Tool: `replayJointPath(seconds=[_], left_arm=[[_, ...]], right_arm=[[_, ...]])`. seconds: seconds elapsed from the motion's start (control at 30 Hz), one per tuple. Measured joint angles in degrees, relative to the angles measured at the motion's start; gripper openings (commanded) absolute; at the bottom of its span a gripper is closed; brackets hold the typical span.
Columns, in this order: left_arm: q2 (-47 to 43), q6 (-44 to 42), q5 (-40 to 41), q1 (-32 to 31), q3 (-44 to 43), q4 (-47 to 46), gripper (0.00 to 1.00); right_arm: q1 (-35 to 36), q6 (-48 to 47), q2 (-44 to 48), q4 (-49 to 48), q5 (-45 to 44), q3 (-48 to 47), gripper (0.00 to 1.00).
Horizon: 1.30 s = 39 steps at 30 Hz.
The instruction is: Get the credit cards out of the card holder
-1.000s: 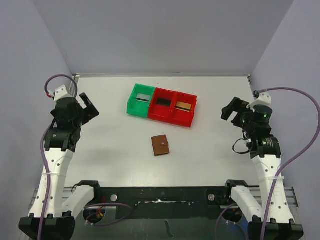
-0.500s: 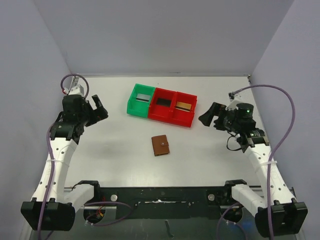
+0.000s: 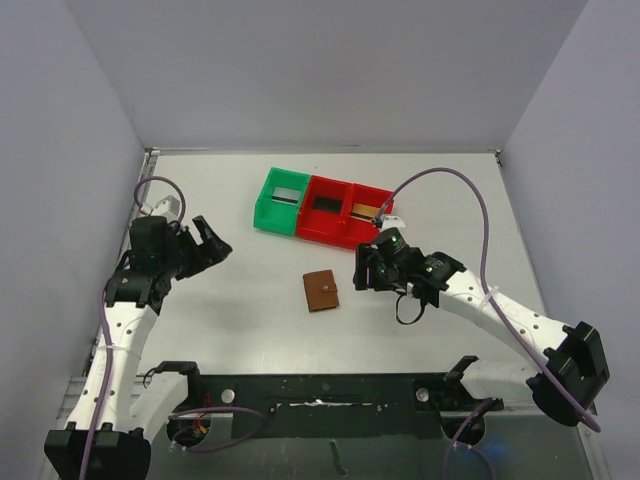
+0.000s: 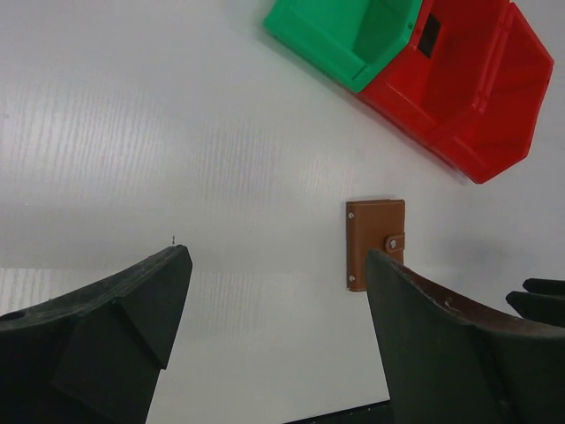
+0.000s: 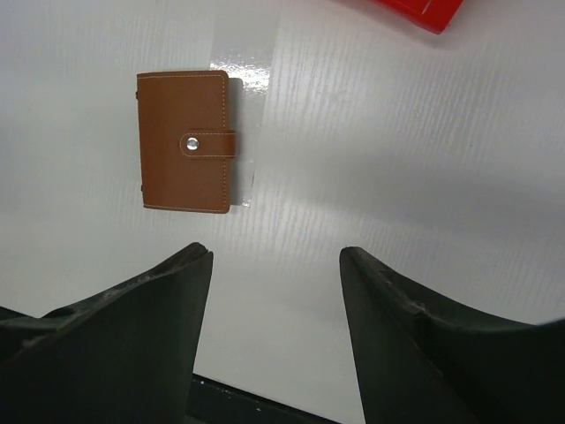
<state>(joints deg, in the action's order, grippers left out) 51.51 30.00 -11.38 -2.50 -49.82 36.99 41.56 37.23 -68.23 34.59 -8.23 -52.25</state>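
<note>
White worktop [image 3: 230, 310], grey walls. Top: holder [image 3: 321, 290] lies shut, tab snapped, mid-worktop, near the bins [image 3: 320, 208]; left tool [image 3: 213, 243] well to its left, right tool [image 3: 362, 268] near its right edge. Left wrist: tool wide, empty, holder ahead. Right wrist: tool apart, empty, holder ahead-left.

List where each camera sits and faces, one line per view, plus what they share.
Top external: above and behind the robot, facing down on the table; both arms show, with left gripper and right gripper.
Left wrist: on the left arm, facing down past its own fingers at the card holder and bins.
Right wrist: on the right arm, facing down past its fingers.
Shared: all see the card holder.
</note>
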Motion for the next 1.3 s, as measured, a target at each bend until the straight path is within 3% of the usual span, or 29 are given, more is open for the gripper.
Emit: replayJointPath(seconds=[0.1,0.47,0.67,0.87,1.0,1.1,1.3], left_arm=[[-1.0,1.0,-0.4,0.0,0.1,-0.1,0.81],[-0.8,5.4,-7.8,-0.3,6.0,-3.5,0.8],[1.3,7.3,-10.0,-4.1,8.7,-5.7,0.76],[2.8,8.7,-9.6,-8.6,9.0,-6.8,0.75],[2.4,9.8,-8.8,-9.2,9.4,-7.3,0.75],[1.6,10.1,-7.7,-9.2,9.6,-7.2,0.75],[1.0,10.1,-6.1,-9.2,9.6,-7.2,0.75]], right_arm=[[0.5,1.9,-0.6,-0.2,-1.9,0.0,0.64],[0.8,7.0,-6.0,-5.8,0.9,2.1,0.62],[2.8,8.0,-11.3,-8.8,3.0,2.3,0.63],[3.1,7.1,-21.1,-8.4,2.0,-4.8,0.67],[2.5,6.4,-23.0,-7.2,-0.8,-9.4,0.68],[-0.7,5.6,-22.2,-6.9,-2.0,-11.1,0.7],[-14.3,3.1,-18.9,-5.5,-4.4,-13.8,0.72]])
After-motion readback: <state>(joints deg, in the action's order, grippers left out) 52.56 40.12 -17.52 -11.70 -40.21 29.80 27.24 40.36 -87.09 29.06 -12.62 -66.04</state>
